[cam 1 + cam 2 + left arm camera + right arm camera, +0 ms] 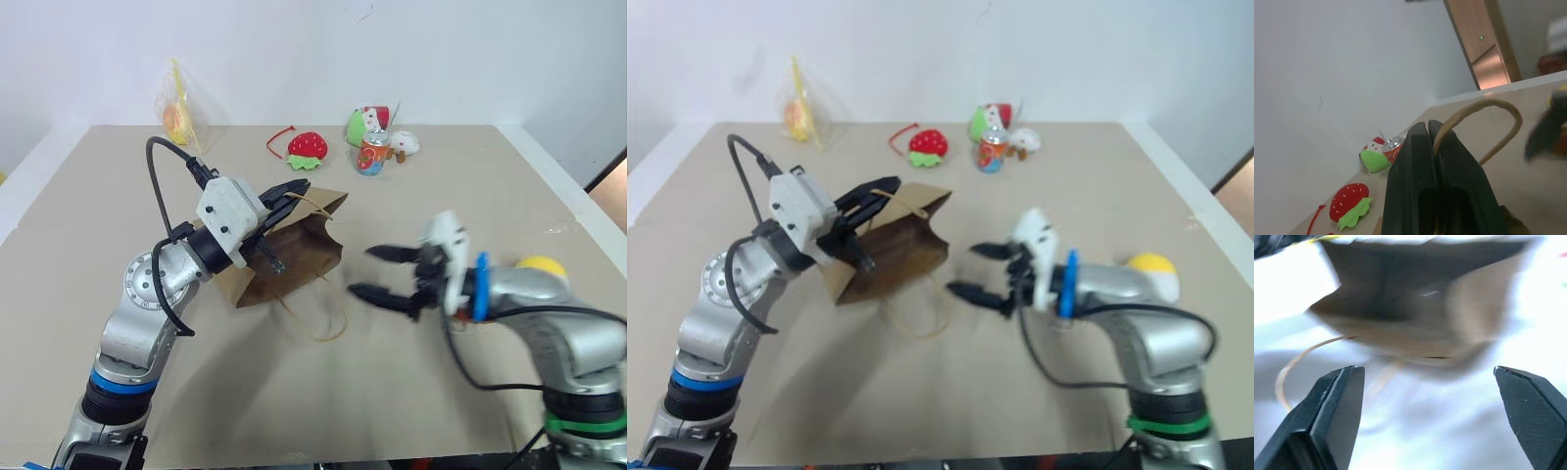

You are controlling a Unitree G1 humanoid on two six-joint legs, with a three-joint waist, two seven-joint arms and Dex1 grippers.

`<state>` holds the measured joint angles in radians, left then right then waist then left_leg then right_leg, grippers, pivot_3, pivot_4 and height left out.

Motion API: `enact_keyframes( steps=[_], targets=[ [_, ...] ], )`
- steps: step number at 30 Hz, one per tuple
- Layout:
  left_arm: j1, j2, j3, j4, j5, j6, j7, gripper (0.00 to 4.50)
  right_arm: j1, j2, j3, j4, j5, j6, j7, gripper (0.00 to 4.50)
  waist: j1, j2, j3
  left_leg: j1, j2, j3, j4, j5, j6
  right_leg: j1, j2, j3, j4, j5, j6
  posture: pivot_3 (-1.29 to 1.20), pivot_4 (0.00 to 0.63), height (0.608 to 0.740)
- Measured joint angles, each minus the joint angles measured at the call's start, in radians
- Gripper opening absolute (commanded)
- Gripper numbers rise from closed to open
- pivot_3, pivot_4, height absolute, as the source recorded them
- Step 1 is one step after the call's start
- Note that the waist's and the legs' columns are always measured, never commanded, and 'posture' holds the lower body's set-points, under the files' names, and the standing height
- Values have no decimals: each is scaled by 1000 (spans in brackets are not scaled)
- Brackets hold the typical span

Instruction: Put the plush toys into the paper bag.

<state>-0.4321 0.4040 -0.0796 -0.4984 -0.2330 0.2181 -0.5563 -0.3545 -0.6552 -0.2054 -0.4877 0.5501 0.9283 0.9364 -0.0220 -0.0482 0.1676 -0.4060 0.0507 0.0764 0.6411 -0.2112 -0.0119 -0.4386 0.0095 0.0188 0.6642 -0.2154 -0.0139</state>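
The brown paper bag (294, 257) lies on its side at the table's middle, its mouth turned toward my right gripper. My left gripper (287, 192) is shut on the bag's upper cord handle (1488, 105) and holds the top edge up. The other handle (328, 315) lies looped on the table. My right gripper (363, 271) hovers open just right of the mouth, with nothing between its fingers (1342, 387); the right wrist view looks into the bag (1415, 308). A plush toy, white with a yellow top (541, 264), sits behind my right arm, partly hidden by it.
At the back of the table (470, 392) stand a red strawberry plush (307, 147), a green-and-white toy (362, 125), a small can (372, 155) and a little white toy (406, 142). A clear plastic bag (181, 110) rests at the back left against the wall.
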Motion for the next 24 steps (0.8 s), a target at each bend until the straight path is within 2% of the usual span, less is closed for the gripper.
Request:
enact_keyframes(
  steps=[1, 2, 3, 5, 6, 7, 14, 15, 17, 18, 19, 20, 21, 22, 23, 24],
  targets=[
    [0, 0, 0, 0, 0, -1, 0, 0, -1, -9, -23, 1, 6, 7, 0, 4455, 0, 0, 0, 0, 0, 0, 0, 0, 0, 0, 0, 0, 0, 0, 0, 0, 150, 740],
    [2, -5, -5, 5, 0, -4, -2, 0, 27, -109, -116, 51, -4, -16, 4, 4455, 1, 0, 0, 1, -1, 0, 0, 0, 0, 0, 0, 0, 0, 0, 0, 0, 150, 740],
    [3, -7, -8, 8, -1, -5, -2, 0, 86, -187, -133, 119, -82, -95, 7, 4455, 2, 0, 0, 0, -1, 0, 0, 0, 0, 0, 0, 0, 0, 0, 0, 0, 150, 740],
    [3, -9, -9, 10, -1, -5, -2, 0, 160, -234, -148, 182, -142, -162, 16, 4455, 2, 0, 0, 0, -1, 0, -1, 0, 0, 0, 0, 0, -1, -1, 0, 0, 150, 740],
    [3, -9, -10, 10, -1, -5, -2, 0, 165, -236, -148, 187, -145, -166, 17, 4455, 2, 0, 0, 0, -1, 0, -1, 0, 0, 1, 0, 1, -1, -1, 0, 0, 150, 740],
    [3, -17, -16, 11, 0, -5, 0, 0, 249, -256, -147, 247, -190, -239, 23, 4455, -1, 0, 0, 0, -1, 1, -1, 0, 0, 0, 0, 1, -1, -1, 0, 0, 150, 740],
    [9, -24, -23, 10, 0, -4, 2, 0, 337, -268, -109, 338, -277, -345, 0, 4455, -1, 0, 0, 3, -1, -1, 0, 0, 1, 2, 1, 1, 0, 0, 1, 0, 150, 740],
    [9, -24, -23, 10, 1, -4, 2, 0, 337, -267, -100, 340, -279, -351, -3, 3900, -2, 0, 0, 3, -1, 0, 0, 0, 1, 2, 1, 2, 0, 0, 1, 0, 150, 740],
    [9, -24, -23, 10, 7, -4, 4, 0, 334, -267, -84, 341, -281, -361, -9, 3248, -1, 0, 0, 3, -2, -1, 0, 0, 1, 3, 1, 2, 0, 0, 2, 0, 150, 740],
    [9, -24, -22, 10, 10, -4, 6, 0, 333, -267, -73, 342, -282, -368, -18, 2772, -1, 0, 0, 3, -3, -1, 0, 1, 1, 4, 0, 2, 0, 0, 2, 0, 150, 740],
    [9, -24, -22, 10, 11, -4, 7, 0, 333, -267, -70, 343, -282, -372, -20, 2101, 0, 0, 0, 3, -3, -1, 1, 1, 1, 4, 0, 2, 0, 0, 2, 0, 150, 740],
    [9, -25, -22, 10, 12, -4, 7, 0, 333, -267, -69, 344, -282, -375, -22, 2101, 0, 0, 0, 3, -4, -1, 1, 1, 1, 4, 0, 3, -1, 0, 2, 0, 150, 740],
    [9, -26, -22, 11, 14, -4, 7, 0, 330, -267, -67, 347, -282, -382, -25, 1385, 0, 0, 0, 3, -4, 0, 2, 1, 1, 4, -1, 3, -1, 1, 4, 0, 150, 740],
    [9, -26, -22, 11, 15, -4, 7, 0, 328, -267, -67, 348, -282, -383, -26, 1001, 0, -1, 0, 3, -4, 0, 2, 1, 1, 4, -1, 3, -1, 1, 4, 0, 150, 740],
    [9, -27, -22, 12, 16, -4, 6, 0, 327, -267, -66, 351, -282, -386, -26, 689, 0, -1, 0, 3, -4, 0, 2, 1, 1, 5, -1, 3, -1, 1, 4, 0, 150, 740],
    [9, -28, -22, 12, 16, -4, 6, 0, 327, -267, -66, 352, -282, -387, -26, 576, 0, -1, 0, 3, -4, 0, 2, 1, 1, 5, -1, 3, -1, 1, 4, 0, 150, 740]
  ],
)
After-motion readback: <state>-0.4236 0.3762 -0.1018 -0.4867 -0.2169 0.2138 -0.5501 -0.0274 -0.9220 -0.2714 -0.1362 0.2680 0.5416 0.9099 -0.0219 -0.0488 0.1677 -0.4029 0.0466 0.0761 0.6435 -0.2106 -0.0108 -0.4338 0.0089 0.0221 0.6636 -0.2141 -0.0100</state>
